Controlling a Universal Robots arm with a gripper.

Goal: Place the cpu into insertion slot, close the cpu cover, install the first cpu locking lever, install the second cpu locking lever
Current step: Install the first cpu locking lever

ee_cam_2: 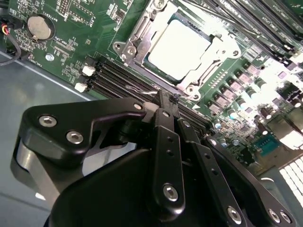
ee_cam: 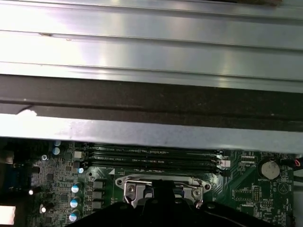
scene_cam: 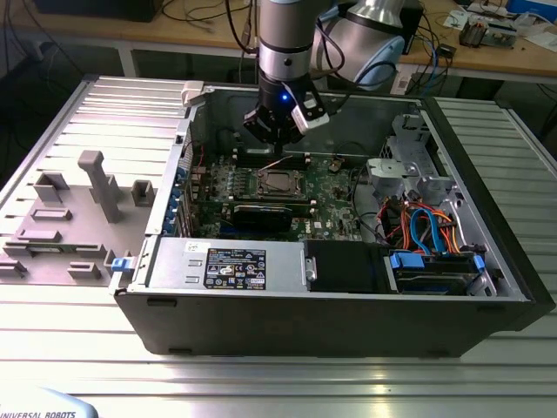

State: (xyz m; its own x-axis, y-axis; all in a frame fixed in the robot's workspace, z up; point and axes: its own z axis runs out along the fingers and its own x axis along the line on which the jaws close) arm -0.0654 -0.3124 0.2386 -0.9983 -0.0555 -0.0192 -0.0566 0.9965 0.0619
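The cpu [ee_cam_2: 176, 46] lies flat in the socket on the green motherboard, its silvery top showing through the window of the cpu cover [ee_cam_2: 215, 51]. The cover lies down flat over it. The socket [scene_cam: 278, 182] sits mid-board in the exterior view, with my gripper [scene_cam: 277, 139] hanging just above its far edge. In the second wrist view my gripper [ee_cam_2: 169, 100] has its black fingers pressed together, tips at the socket's edge beside a thin wire locking lever [ee_cam_2: 138, 88]. Whether they touch it I cannot tell. The cover's frame [ee_cam: 161, 183] is also in the first wrist view.
The open computer case [scene_cam: 487, 287] lies on a ribbed metal table. Memory slots [ee_cam_2: 118, 75] flank the socket. A black card [scene_cam: 261, 213], a power supply [scene_cam: 226, 261] and blue and orange cables [scene_cam: 426, 226] crowd the near side. Grey fixtures [scene_cam: 100, 183] stand at the exterior view's left.
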